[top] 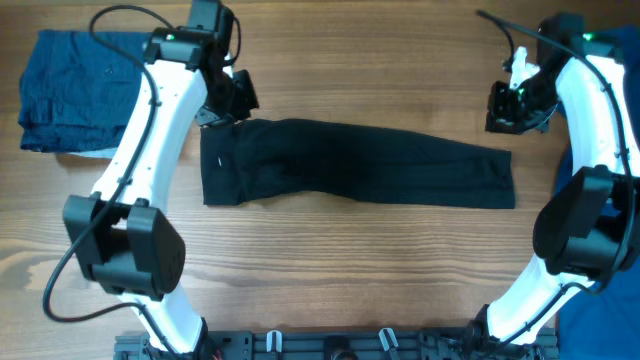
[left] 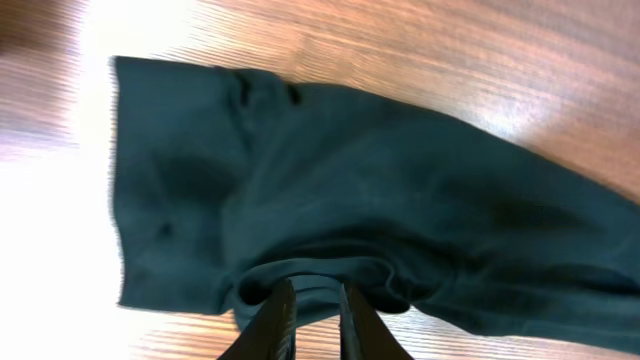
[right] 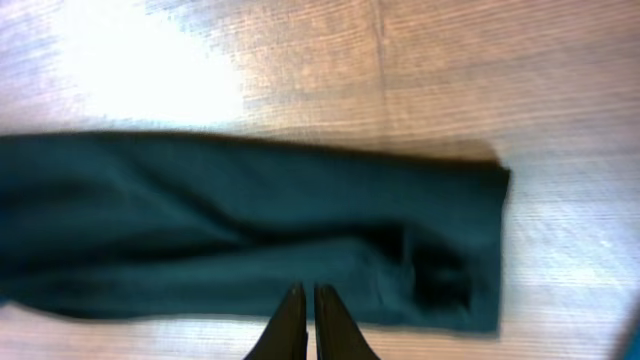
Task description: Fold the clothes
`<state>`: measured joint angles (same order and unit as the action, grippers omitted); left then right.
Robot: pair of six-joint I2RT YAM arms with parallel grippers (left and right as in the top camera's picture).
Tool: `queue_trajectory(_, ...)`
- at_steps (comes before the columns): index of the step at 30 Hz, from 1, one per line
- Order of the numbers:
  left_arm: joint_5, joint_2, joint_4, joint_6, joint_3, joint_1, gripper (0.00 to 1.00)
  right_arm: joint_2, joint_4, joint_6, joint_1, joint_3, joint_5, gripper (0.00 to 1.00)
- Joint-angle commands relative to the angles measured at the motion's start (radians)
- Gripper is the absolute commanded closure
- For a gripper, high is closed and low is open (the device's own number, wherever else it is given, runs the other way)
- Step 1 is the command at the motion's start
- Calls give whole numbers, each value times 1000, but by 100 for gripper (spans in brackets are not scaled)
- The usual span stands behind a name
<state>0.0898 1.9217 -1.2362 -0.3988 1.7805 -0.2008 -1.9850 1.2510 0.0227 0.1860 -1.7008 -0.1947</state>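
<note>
Fingertips of the left gripper point(left: 312, 297) are seen nearly closed, with a puckered fold of the black shirt point(top: 360, 165) lying loose below them at its edge. The rest of the cloth is spread ahead of those fingers and off to their right. The shirt is laid flat on the wooden table point(top: 330, 270) as 1 long strip, its long axis running from 1 gripper toward the other. The right gripper point(right: 305, 300) is seen pressed closed with nothing clearly caught. The strip lies crosswise just ahead of its tips, with its short end off to their right. The left arm is judged nearer, still in the air above 1 end of the cloth, wrist angled down. The right arm is bent inward, poised just off the opposite end's far corner. A corner grip there is judged the next need.
</note>
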Motion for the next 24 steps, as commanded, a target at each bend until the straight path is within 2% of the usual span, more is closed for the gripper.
queue_trajectory(1, 53, 108, 19, 2, 3, -43, 88, 6, -125, 3, -10, 155, -79, 96)
queue_trajectory(4, 78, 207, 54, 2, 3, -89, 92, 6, -265, 4, -12, 368, -83, 96)
queue_trajectory(7, 77, 242, 55, 2, 3, -95, 93, 6, -242, 11, -11, 414, -41, 96)
queue_trajectory(10, 74, 266, 67, 10, 3, -95, 96, 6, -198, 59, -11, 433, -7, 96)
queue_trajectory(13, 74, 267, 67, 24, 3, -95, 96, 45, -165, 4, -11, 341, -192, 96)
queue_trajectory(15, 74, 267, 67, 24, 3, -95, 96, 90, -173, 6, -11, 286, -201, 96)
queue_trajectory(22, 74, 267, 66, 24, 3, -95, 96, 57, -395, 33, -14, 362, -187, 96)
queue_trajectory(24, 74, 267, 66, 24, 3, -95, 96, 45, -440, 67, -15, 407, -116, 96)
